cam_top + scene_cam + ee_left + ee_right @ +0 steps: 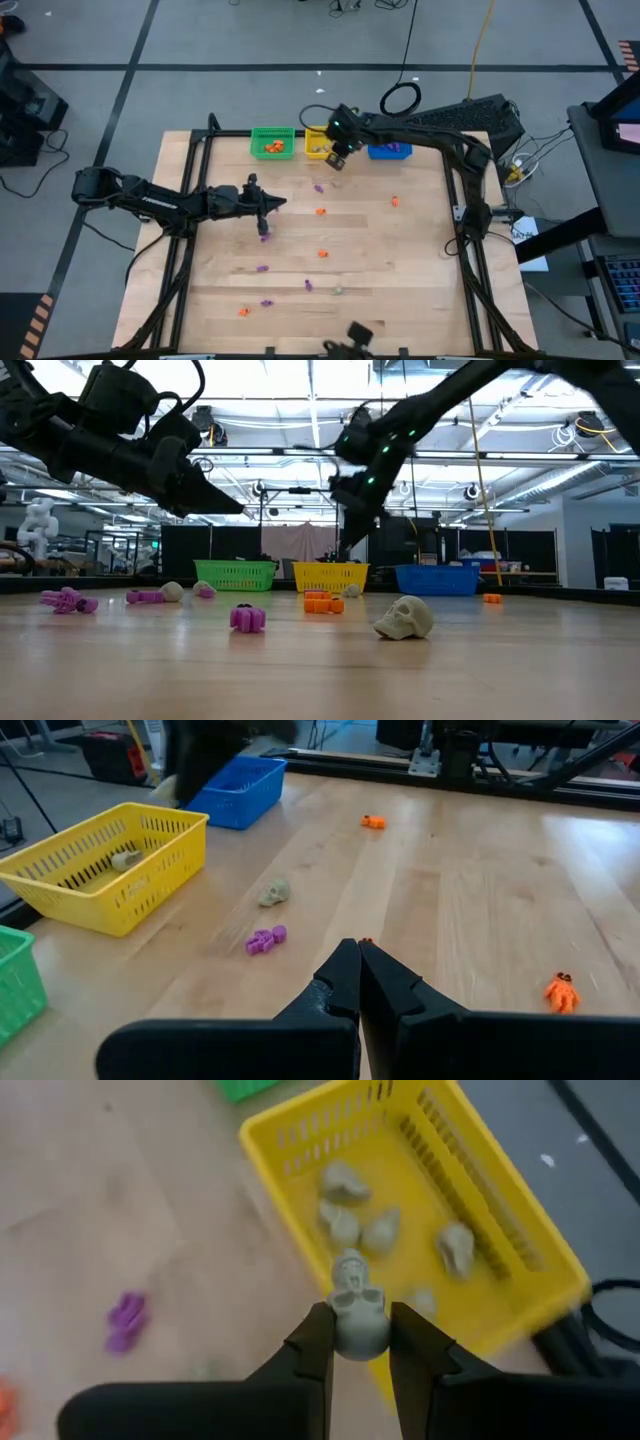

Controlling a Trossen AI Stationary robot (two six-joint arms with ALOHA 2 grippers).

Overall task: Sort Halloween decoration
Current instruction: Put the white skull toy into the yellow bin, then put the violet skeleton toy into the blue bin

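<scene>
My right gripper (pixel 360 1316) is shut on a pale skull trinket (pixel 351 1276) and hangs over the near rim of the yellow basket (pixel 520 1250), which holds several pale skulls. In the high view my right gripper (pixel 337 158) is at the table's far middle, by the yellow basket (pixel 318 143). My left gripper (pixel 358 968) is shut on nothing above the table's left half, shown as the left gripper (pixel 268 205) from above. Loose orange, purple and pale trinkets lie on the wood, among them a purple one (pixel 319 187) and an orange one (pixel 320 211). My right gripper pinches the pale skull by its two sides (pixel 342 1332) between the two fingers. The fingers slant down toward the table's left side. The skull is lifted clear of the table and the basket, and its front part sticks out past the fingertips.
A green basket (pixel 272 142) with orange pieces stands left of the yellow one, a blue basket (pixel 390 150) with purple pieces right of it, all along the far edge. A pale skull (pixel 405 617) and a purple trinket (pixel 247 618) lie near the front edge.
</scene>
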